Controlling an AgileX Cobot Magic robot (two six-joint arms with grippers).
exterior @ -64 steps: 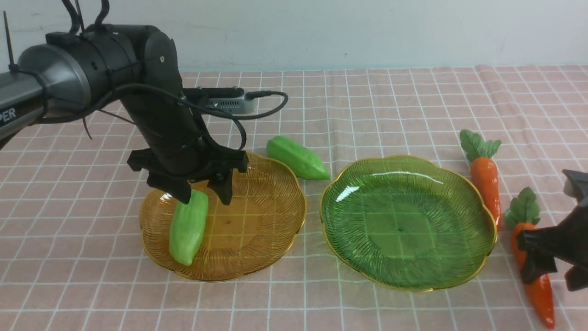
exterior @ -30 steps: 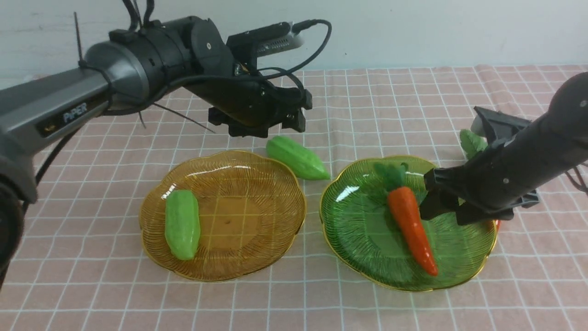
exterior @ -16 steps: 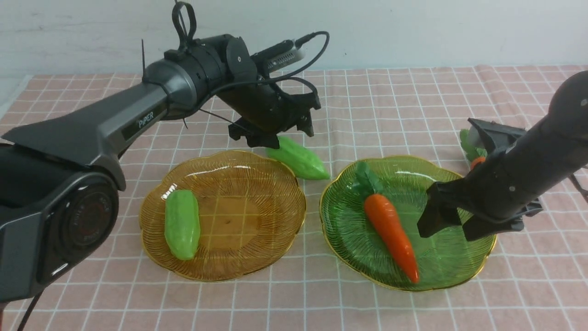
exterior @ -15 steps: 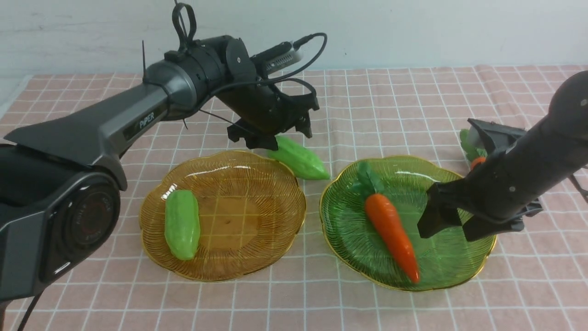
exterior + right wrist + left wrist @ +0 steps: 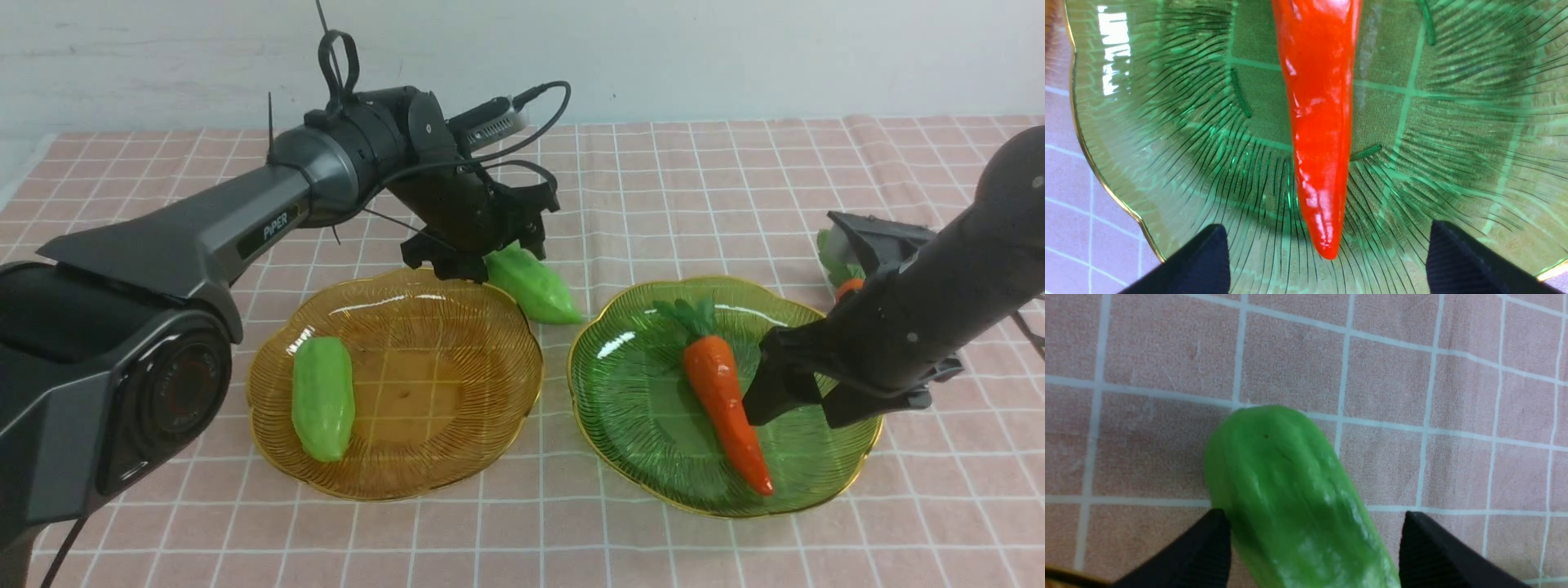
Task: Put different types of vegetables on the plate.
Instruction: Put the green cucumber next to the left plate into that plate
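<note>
A light-green gourd (image 5: 323, 408) lies on the amber plate (image 5: 457, 457). A second gourd (image 5: 535, 286) (image 5: 1290, 498) lies on the cloth behind that plate. My left gripper (image 5: 482, 257) (image 5: 1314, 513) is open and straddles its far end; one finger touches its side, the other stands apart. An orange carrot (image 5: 722, 400) (image 5: 1318, 122) lies on the green plate (image 5: 620, 457) (image 5: 1453, 122). My right gripper (image 5: 796, 415) (image 5: 1326, 226) hangs open just above it, holding nothing. Another carrot (image 5: 847, 287) is mostly hidden behind the right arm.
Both plates sit side by side on a pink checked cloth (image 5: 522, 539) that reaches back to a pale wall. The left arm stretches over the amber plate's far rim, and the right arm crosses the green plate's right rim.
The left gripper has come down from above onto the gourd on the cloth. The carrot, let go on the green plate, has shifted a little to the right. The right gripper stays open.
</note>
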